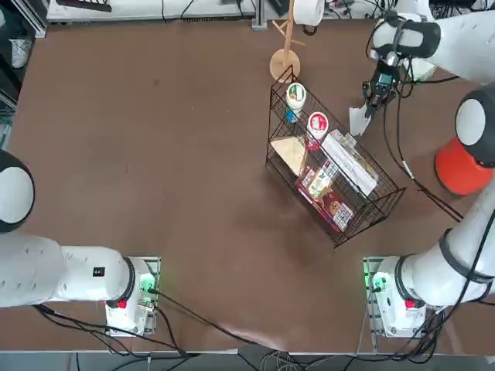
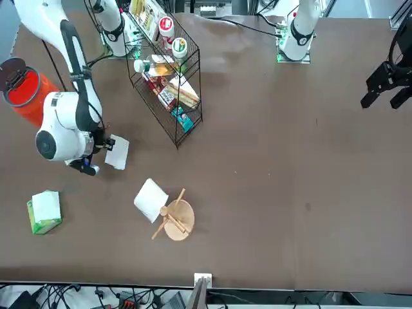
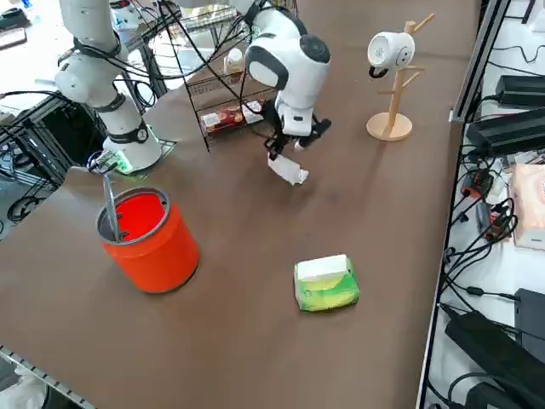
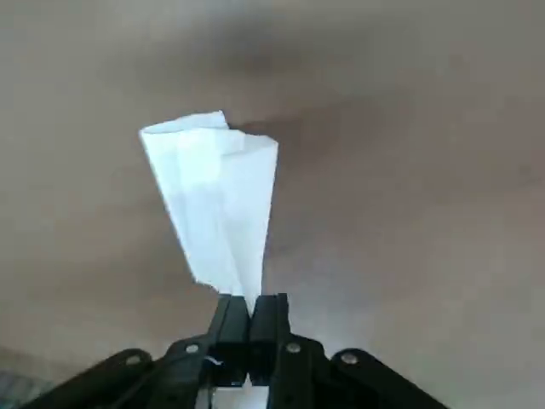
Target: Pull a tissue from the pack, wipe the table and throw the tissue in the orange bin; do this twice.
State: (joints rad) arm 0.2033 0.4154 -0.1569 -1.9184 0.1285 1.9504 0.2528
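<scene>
Overhead: one right end effector (image 4: 249, 308) clamped on one white tissue (image 4: 217, 200); one light-green soft pack (image 3: 325, 284), one orange cylindrical bin (image 3: 149, 239) on matte dark-brown tabletop (image 1: 155, 154).

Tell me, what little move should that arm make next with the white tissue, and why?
Probably lower the tissue onto the table to wipe. The right gripper is shut on the tissue's end, and in the right side view the tissue hangs from it near the wire basket, at or just above the tabletop. The orange bin sits apart, a later stop.
</scene>
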